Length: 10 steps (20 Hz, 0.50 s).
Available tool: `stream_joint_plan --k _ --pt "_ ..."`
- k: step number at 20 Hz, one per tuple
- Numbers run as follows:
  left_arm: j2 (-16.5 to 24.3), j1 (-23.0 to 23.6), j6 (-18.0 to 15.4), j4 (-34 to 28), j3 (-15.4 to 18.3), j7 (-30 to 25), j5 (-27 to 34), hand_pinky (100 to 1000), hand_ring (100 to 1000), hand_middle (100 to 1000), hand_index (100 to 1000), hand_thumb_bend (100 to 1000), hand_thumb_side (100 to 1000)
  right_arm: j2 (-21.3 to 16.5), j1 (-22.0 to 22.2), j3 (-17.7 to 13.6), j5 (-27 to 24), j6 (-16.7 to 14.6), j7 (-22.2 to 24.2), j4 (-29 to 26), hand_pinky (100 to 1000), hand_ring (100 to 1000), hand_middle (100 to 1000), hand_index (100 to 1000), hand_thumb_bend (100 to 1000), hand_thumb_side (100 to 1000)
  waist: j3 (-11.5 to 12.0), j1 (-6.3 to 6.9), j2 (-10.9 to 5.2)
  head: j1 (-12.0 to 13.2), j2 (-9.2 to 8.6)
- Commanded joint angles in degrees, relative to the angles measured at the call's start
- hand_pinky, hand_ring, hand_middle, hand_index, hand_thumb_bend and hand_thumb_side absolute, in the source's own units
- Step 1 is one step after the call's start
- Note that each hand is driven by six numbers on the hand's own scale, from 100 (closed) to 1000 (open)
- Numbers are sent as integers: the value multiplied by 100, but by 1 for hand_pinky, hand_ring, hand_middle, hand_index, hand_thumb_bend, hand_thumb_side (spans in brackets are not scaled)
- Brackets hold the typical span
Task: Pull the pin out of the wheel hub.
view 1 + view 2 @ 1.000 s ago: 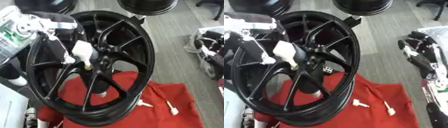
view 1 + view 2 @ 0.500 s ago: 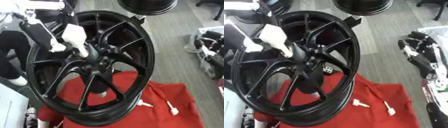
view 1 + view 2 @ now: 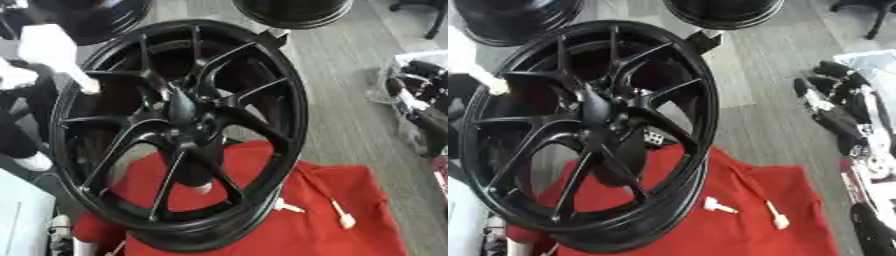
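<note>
A black multi-spoke wheel (image 3: 289, 100) stands upright on a red cloth (image 3: 350, 240). Its hub (image 3: 184, 107) shows dark, with a grey cone sticking out of it. A white pin (image 3: 54, 52), blurred, hangs in the air up and left of the hub, its thin tip pointing down toward the rim. My left hand (image 3: 13, 75) shows only as a pale blur at the left edge, closed round the pin's thick end. My right hand (image 3: 833, 107) rests at the right side on the floor area, its dark fingers relaxed and away from the wheel.
Two white pins (image 3: 719, 206) (image 3: 778, 218) lie on the red cloth to the wheel's right. More black wheels (image 3: 293, 10) (image 3: 87, 20) sit on the grey floor behind. A small checkered part (image 3: 654, 137) shows through the spokes.
The white pin has left the hub: a second ago it sat in the centre, and since then my left hand has carried it up and to the left, outside the rim.
</note>
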Motion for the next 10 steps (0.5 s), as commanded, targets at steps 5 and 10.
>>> stream_joint_plan --k 5,10 --pt "619 811 61 545 919 936 397 756 693 590 492 100 115 -94 -35 -96 7 -20 -58 -129 896 741 713 745 470 203 18 -34 -44 -22 -11" --pt "630 1395 64 1117 1242 1332 470 783 743 661 681 100 100 -69 -42 -111 13 -23 -77 -134 896 741 713 745 472 203 14 -59 -17 -39 -11"
